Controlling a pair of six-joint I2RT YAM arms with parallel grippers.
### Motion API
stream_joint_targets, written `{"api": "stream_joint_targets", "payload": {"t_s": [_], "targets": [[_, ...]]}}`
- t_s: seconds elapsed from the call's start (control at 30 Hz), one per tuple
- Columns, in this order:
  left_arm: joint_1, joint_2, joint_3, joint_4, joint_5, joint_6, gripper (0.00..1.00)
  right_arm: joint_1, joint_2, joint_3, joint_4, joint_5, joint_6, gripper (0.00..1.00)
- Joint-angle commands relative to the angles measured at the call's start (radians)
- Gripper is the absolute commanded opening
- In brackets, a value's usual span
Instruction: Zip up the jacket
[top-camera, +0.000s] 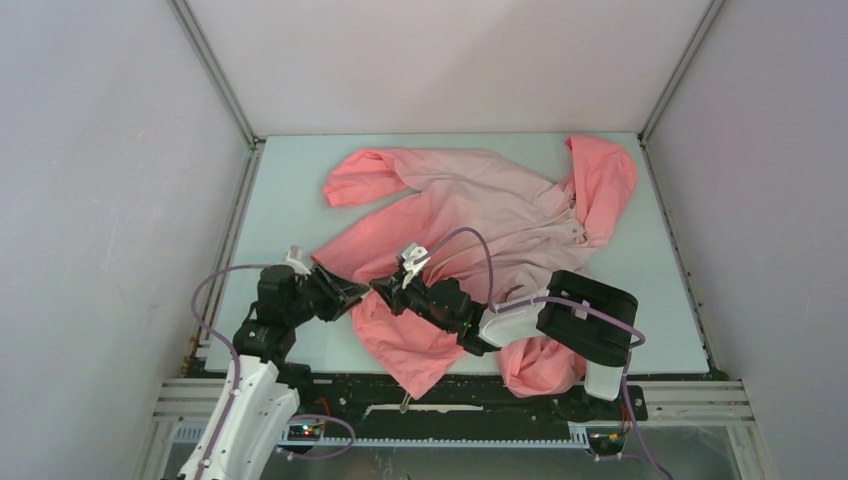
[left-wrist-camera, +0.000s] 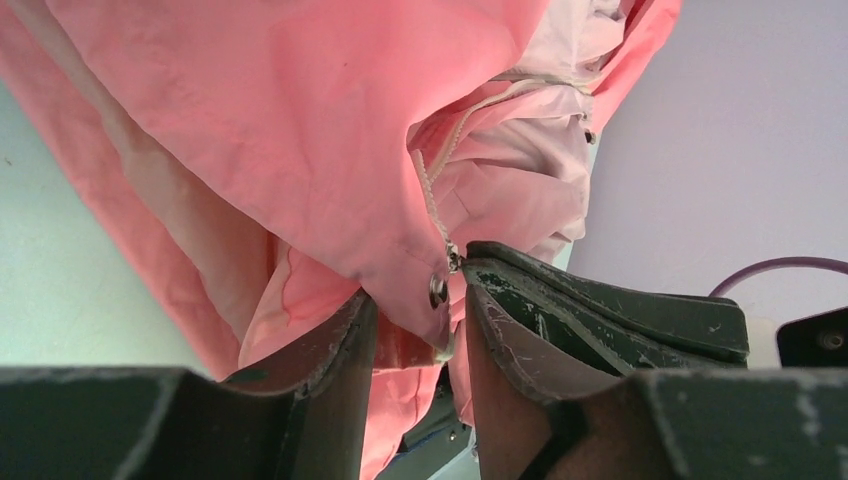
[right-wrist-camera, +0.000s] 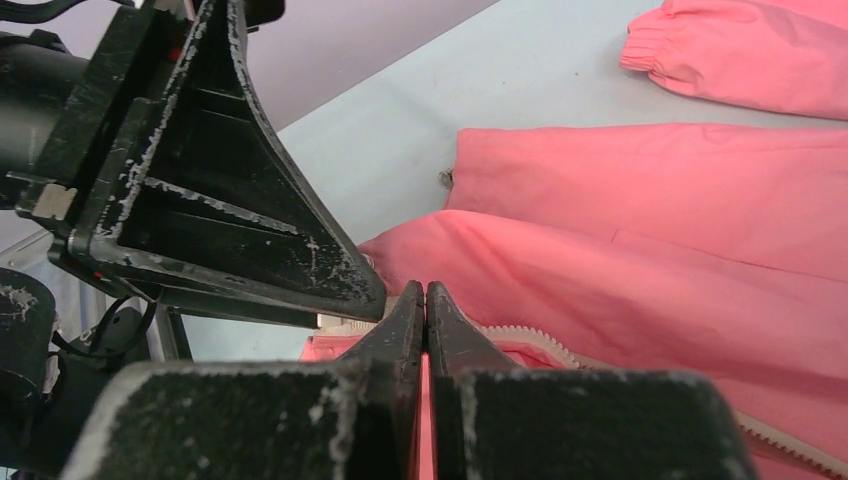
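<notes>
top: jacket (top-camera: 470, 200) lies spread on the table (top-camera: 290, 190), front up, hood (top-camera: 600, 180) far from both grippers, hem bunched right at them. left gripper (top-camera: 348, 297) and right gripper (top-camera: 388, 296) meet nose to nose at the hem. left arm reaches in low with its wrist bent, right arm lies across the jacket's lower part to get there. left wrist: fingers part open, hem corner with a snap (left-wrist-camera: 437, 290) hanging between them, not visibly clamped. zip (left-wrist-camera: 452, 150) runs up and away from the tips. right gripper's finger sits just beside that corner. right wrist: fingers pressed together, no gap, tips on the zip tape (right-wrist-camera: 520, 338), so it looks pinched on the jacket's zip edge, though the contact itself is hidden. left gripper's finger is just up-left of the tips. handling guess: thin, light, floppy, probably a bit slick. it will bunch rather than push, so take the stiffer zip tape at the hem end and keep it taut.
</notes>
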Motion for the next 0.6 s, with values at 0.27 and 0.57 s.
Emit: {"api": "stream_joint_targets", "payload": {"t_s": [0.27,0.57], "targets": [[-0.015,0.095,0.092,-0.156,-0.237,0.111,0.0,0.014,-0.038,0.059,-0.131,0.135,0.091,0.0],[0.0,0.138,0.204,-0.38,-0.517,0.089,0.0,-0.043,-0.199,0.044,-0.572,0.399,0.074,0.0]]}}
